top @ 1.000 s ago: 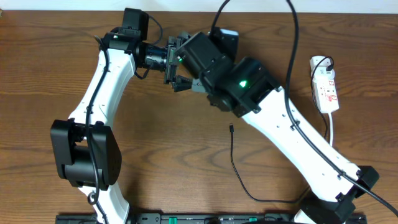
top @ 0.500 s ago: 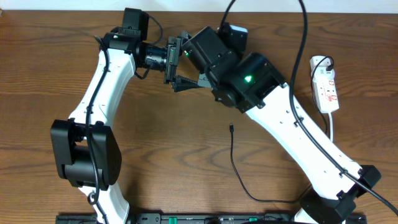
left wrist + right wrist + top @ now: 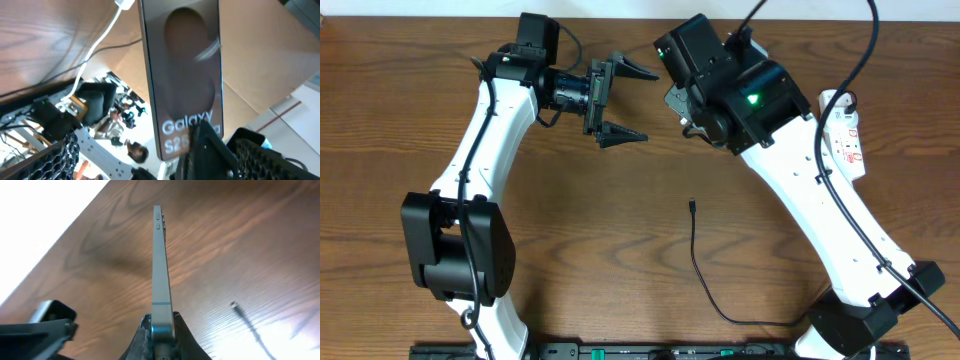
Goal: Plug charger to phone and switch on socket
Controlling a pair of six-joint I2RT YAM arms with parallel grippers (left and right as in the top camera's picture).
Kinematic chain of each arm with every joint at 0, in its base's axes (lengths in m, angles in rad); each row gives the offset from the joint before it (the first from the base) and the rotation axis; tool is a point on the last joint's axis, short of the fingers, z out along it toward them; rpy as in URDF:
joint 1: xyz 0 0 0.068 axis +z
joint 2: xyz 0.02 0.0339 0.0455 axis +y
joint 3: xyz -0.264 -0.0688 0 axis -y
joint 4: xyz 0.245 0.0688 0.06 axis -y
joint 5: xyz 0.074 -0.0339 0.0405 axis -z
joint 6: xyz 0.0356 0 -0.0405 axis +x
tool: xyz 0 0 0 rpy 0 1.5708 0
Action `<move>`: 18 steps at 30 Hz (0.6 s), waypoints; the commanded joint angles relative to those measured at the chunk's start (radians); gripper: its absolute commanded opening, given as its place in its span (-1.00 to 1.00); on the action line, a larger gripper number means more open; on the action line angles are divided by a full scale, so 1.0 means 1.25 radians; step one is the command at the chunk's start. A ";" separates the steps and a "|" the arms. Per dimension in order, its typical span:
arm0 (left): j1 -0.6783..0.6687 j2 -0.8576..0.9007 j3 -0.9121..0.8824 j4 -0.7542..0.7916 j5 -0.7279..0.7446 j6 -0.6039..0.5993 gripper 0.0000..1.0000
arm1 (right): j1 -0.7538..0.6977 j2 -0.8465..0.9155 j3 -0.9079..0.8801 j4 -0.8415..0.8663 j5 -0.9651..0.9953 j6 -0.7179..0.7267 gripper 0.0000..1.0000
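The phone (image 3: 159, 265) is held edge-on above the table, with my right gripper (image 3: 161, 330) shut on its lower end. In the left wrist view the phone (image 3: 182, 75) shows its screen side and "Galaxy" lettering. My left gripper (image 3: 650, 105) stands open with nothing between its fingers, a short way left of the right wrist. In the overhead view the right wrist housing mostly hides the phone. The charger's black cable (image 3: 698, 265) lies on the table, its plug tip (image 3: 691, 207) pointing away. The plug tip (image 3: 234, 305) also shows in the right wrist view. The socket (image 3: 845, 135) lies at the right edge.
The socket's white cord (image 3: 853, 212) runs toward me beside the right arm. Black arm cables (image 3: 840, 60) arc over the back right of the wooden table (image 3: 590, 240). The left arm (image 3: 485, 140) stretches along the left side.
My right arm has pulled back to the right with the phone, out from between the left gripper's fingers. The left arm has stayed still and open.
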 commanded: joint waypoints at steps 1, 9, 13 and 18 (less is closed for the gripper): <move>0.004 -0.022 0.021 0.000 -0.032 -0.014 0.95 | -0.004 -0.023 0.003 0.015 -0.014 0.163 -0.98; 0.004 -0.022 0.021 0.001 -0.004 -0.140 0.96 | -0.004 -0.023 0.003 0.045 -0.071 0.334 -0.98; 0.004 -0.022 0.021 0.001 0.020 -0.171 0.95 | -0.004 -0.023 0.003 0.045 -0.098 0.389 -0.98; 0.004 -0.022 0.021 0.001 0.044 -0.185 0.96 | -0.004 -0.024 0.003 0.045 -0.148 0.433 -0.98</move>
